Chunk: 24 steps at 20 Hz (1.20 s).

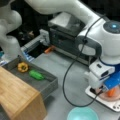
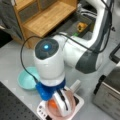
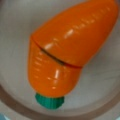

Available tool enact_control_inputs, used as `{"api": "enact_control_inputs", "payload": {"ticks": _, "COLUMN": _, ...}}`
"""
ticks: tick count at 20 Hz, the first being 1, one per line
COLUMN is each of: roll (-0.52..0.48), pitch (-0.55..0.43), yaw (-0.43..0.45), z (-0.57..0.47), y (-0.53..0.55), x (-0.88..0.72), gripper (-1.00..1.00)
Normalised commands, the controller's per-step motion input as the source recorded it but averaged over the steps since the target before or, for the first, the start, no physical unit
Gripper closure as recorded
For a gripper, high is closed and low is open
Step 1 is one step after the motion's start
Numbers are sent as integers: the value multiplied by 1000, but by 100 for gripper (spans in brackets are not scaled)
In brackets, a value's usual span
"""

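The grey tabletop (image 1: 70,75) carries everything here, and the white Franka arm (image 1: 110,45) bends down over its corner at a front view's bottom right. Next in size, a pale wooden shelf unit (image 1: 17,97) stands at the opposite side, with a dark grey rectangular tray (image 1: 50,83) just beside it holding a yellow toy pepper (image 1: 23,67) and a green toy vegetable (image 1: 36,74), and a dark metal appliance (image 1: 67,40) sits along the far edge. A turquoise round bowl (image 1: 82,114) rests at the near edge, close to a white square base (image 2: 77,106) that bears a pink round pan (image 2: 68,100). The gripper (image 2: 60,103) hangs directly over that pan, low and close to it. In the pan lies a glossy orange plastic toy carrot (image 3: 67,47) with a green stub end (image 3: 49,101); the wrist view shows it lying slantwise, with a seam across its middle, filling most of the frame. The fingers are not closed on the carrot, which lies free in the wrist view, but whether they are spread cannot be told, since they are not visible in the wrist view and are hidden by the arm elsewhere. To handle this well, I judge the fingers should straddle the carrot across its thick middle, square to its long axis, because the slick, tapering surface could slip out of a grip near the tip, and the pan rim leaves little room.
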Motion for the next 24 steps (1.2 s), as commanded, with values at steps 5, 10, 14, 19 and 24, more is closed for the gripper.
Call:
{"api": "enact_control_inputs", "payload": {"ticks": 5, "roll": -321, "pitch": 62, "yaw": -33, "z": -234, "y": 52, "x": 56, "gripper": -100}}
{"api": "enact_control_inputs", "payload": {"ticks": 10, "roll": -342, "pitch": 8, "yaw": 6, "z": -139, "y": 68, "x": -16, "gripper": -100}}
{"api": "enact_control_inputs", "payload": {"ticks": 14, "roll": -369, "pitch": -14, "yaw": 19, "z": -61, "y": 72, "x": -75, "gripper": -100}}
{"api": "enact_control_inputs", "payload": {"ticks": 19, "roll": -365, "pitch": -8, "yaw": 22, "z": 4, "y": 39, "x": -126, "gripper": -100}}
{"api": "enact_control_inputs", "payload": {"ticks": 24, "roll": -331, "pitch": -14, "yaw": -6, "z": 33, "y": 80, "x": -128, "gripper": -100}}
